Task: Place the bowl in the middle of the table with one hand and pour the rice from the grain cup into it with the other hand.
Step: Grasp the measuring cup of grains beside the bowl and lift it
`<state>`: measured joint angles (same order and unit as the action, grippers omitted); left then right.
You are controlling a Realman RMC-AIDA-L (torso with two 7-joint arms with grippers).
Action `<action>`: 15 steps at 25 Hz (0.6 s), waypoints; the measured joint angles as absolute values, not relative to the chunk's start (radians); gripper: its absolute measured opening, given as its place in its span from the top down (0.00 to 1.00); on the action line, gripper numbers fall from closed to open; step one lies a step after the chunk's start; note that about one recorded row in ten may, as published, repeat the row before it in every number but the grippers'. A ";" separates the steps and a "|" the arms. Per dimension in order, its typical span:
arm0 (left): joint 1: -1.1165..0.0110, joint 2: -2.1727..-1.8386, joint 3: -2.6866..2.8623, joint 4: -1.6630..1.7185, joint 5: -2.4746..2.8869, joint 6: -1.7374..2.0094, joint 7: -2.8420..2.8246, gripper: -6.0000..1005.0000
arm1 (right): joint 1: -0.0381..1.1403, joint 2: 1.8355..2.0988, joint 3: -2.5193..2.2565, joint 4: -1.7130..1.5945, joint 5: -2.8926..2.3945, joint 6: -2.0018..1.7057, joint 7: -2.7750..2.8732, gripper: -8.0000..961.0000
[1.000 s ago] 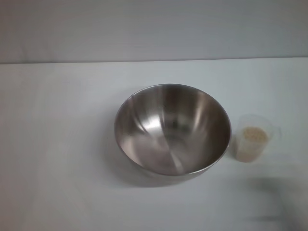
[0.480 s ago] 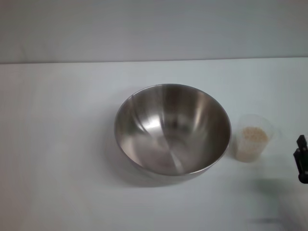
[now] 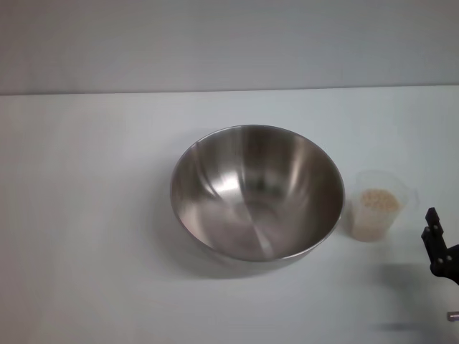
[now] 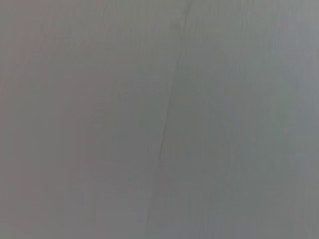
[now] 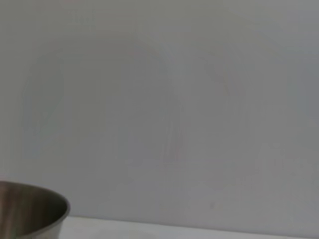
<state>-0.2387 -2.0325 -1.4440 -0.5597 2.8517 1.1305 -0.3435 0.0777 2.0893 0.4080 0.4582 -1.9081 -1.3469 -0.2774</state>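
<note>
The steel bowl point(image 3: 256, 192) stands empty on the white table point(image 3: 86, 215), about at its middle. Its rim also shows in the right wrist view point(image 5: 30, 209). The clear grain cup point(image 3: 379, 206) stands upright just right of the bowl, with beige rice point(image 3: 378, 201) in it. My right gripper point(image 3: 439, 247) enters at the right edge, to the right of the cup and a little nearer, apart from it. Only a dark tip of it shows. My left gripper is out of view; its wrist view shows only a plain grey surface.
The table's far edge point(image 3: 229, 90) runs straight against a pale grey wall. A shadow of the right arm lies on the table at the near right corner.
My right gripper has come into view at the right edge and moved left and a little nearer toward the cup. The bowl and cup have not moved.
</note>
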 joint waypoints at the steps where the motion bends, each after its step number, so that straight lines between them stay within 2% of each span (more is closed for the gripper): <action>1: -0.239 -2.032 -1.444 -0.560 2.852 1.130 -0.344 0.31 | 0.080 2.089 0.408 0.457 -1.908 -1.336 -0.278 0.41; 15: -0.231 -2.039 -1.443 -0.567 2.852 1.142 -0.344 0.31 | 0.107 2.086 0.408 0.432 -1.908 -1.292 -0.278 0.41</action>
<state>-0.2312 -2.0386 -1.4434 -0.5673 2.8516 1.1422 -0.3436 0.1075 2.0860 0.4080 0.4321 -1.9082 -1.2922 -0.2777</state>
